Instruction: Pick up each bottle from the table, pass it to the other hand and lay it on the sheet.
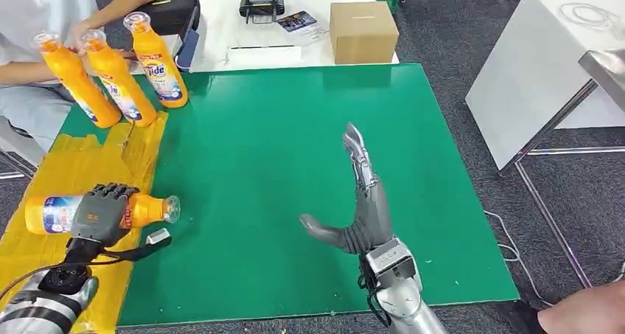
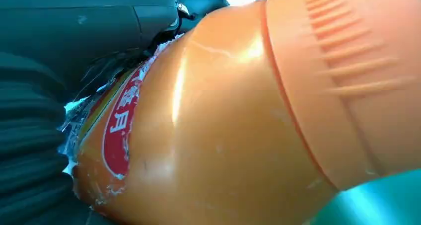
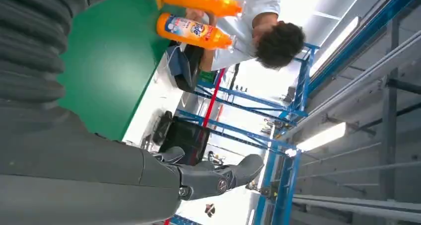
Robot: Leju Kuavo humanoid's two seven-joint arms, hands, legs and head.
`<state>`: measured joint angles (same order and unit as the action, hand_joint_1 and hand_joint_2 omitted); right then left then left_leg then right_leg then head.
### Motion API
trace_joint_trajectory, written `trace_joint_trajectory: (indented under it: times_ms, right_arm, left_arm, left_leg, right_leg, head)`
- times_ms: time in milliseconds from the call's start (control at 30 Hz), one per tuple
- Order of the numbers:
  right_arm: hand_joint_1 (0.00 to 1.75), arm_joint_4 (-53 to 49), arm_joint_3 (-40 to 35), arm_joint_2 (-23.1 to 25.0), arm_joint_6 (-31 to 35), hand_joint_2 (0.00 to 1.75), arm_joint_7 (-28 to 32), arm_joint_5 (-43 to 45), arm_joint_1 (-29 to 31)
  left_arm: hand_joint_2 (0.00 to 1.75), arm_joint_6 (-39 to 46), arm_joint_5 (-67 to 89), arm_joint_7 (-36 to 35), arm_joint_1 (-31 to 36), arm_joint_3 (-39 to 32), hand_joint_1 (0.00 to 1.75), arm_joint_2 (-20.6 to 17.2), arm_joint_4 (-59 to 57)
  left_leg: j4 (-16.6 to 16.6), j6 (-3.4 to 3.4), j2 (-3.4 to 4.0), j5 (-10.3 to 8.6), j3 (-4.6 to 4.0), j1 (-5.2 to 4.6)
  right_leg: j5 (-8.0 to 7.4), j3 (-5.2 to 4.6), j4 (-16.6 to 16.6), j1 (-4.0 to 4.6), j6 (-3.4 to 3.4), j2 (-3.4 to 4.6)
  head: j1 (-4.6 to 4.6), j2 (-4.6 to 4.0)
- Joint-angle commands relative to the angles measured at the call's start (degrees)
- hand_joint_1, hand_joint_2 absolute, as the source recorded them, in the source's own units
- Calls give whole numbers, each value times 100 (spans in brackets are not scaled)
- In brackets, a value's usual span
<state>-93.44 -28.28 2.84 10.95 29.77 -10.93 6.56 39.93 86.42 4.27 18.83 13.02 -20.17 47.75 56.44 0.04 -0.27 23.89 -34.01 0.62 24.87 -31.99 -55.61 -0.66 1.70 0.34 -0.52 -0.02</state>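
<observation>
An orange bottle [image 1: 51,211] is on its side above the yellow sheet [image 1: 81,161] at the table's left, cap toward the green mat. My left hand [image 1: 99,214] grips it around the middle; close up, the bottle [image 2: 213,130] presses against the palm. Three more orange bottles [image 1: 114,76] stand upright at the far left, and a person's hand is behind them. My right hand [image 1: 361,205] hangs open over the middle of the green mat, fingers straight and thumb out to the side; its fingers [image 3: 218,178] hold nothing. Two standing bottles [image 3: 193,31] appear beyond it.
A green mat [image 1: 295,172] covers the table. A person in white sits at the far left. Behind are a white table with a cardboard box [image 1: 362,30], a black device [image 1: 261,7] and a black bag [image 1: 171,9]. Another white table [image 1: 545,61] stands to the right.
</observation>
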Motion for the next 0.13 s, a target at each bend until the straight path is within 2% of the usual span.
trace_joint_trajectory:
  times_ms: [33, 133]
  right_arm:
    - [0, 183, -107, -135, 9, 175, -11, -65, 223]
    - [0, 236, -120, -129, -12, 175, -56, -89, 268]
  left_arm:
    - [175, 7, -118, 726, 507, -698, 175, 361, -1693]
    - [175, 7, -222, 852, 514, -756, 175, 395, -1790]
  left_leg:
    - [-4, 2, -5, 9, 28, 2]
    - [-6, 2, -4, 5, 24, 0]
  right_leg:
    - [10, 32, 8, 4, -5, -10]
    - [6, 28, 8, 2, -3, -6]
  head:
    - [0, 0]
    - [0, 0]
